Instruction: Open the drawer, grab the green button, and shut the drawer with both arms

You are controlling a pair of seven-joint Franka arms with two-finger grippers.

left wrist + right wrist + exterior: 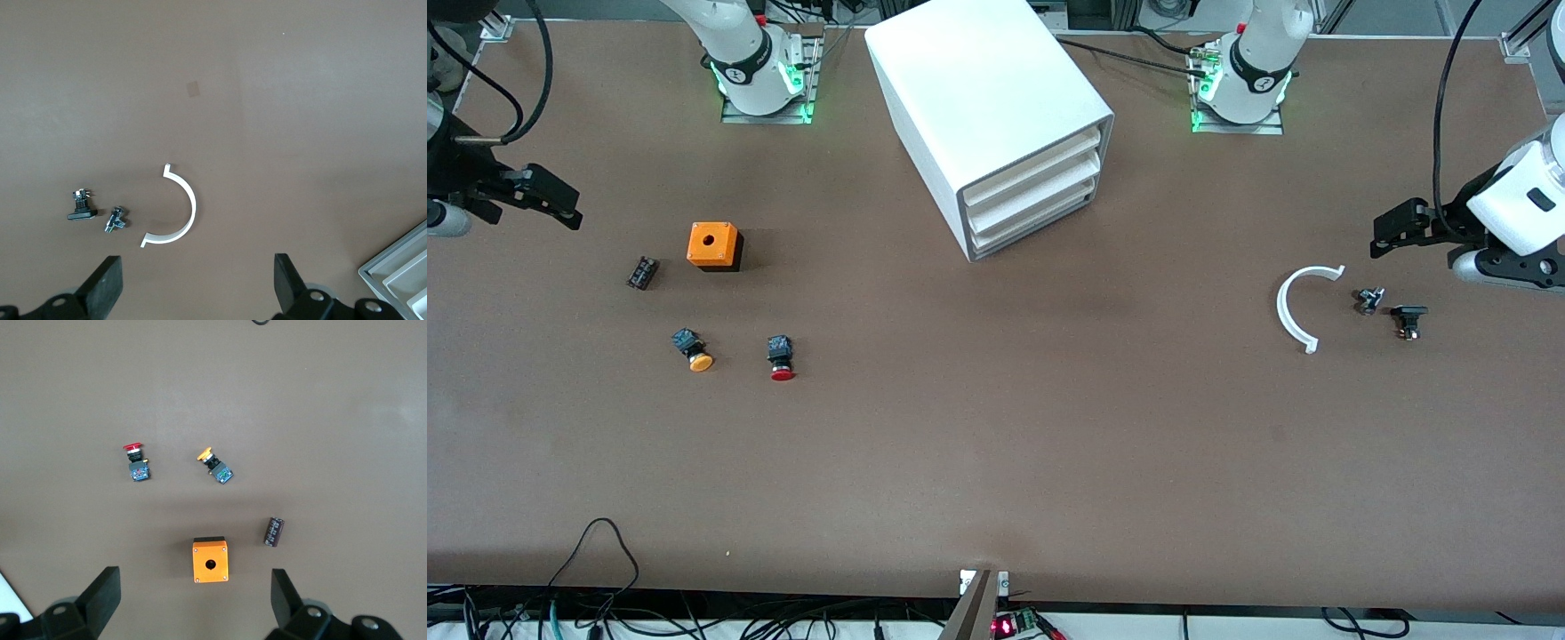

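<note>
The white cabinet [996, 107] stands between the two arm bases. Its three drawers are all pushed in, and the lowest drawer [1036, 220] sits flush with the two above it. The button is hidden. My left gripper [1392, 229] hangs open over the left arm's end of the table with nothing between its fingers, close to a white curved piece [1298, 307]. A corner of the cabinet [400, 273] shows in the left wrist view. My right gripper [565, 206] hangs open and empty over the right arm's end, above an orange box [210, 561].
Near the orange box [714, 245] lie a black cylinder [642, 272], an orange-capped button [694, 350] and a red-capped button [781, 358]. Beside the curved piece [175, 207] lie two small metal parts [1369, 300] [1408, 320]. Cables run along the table's front edge.
</note>
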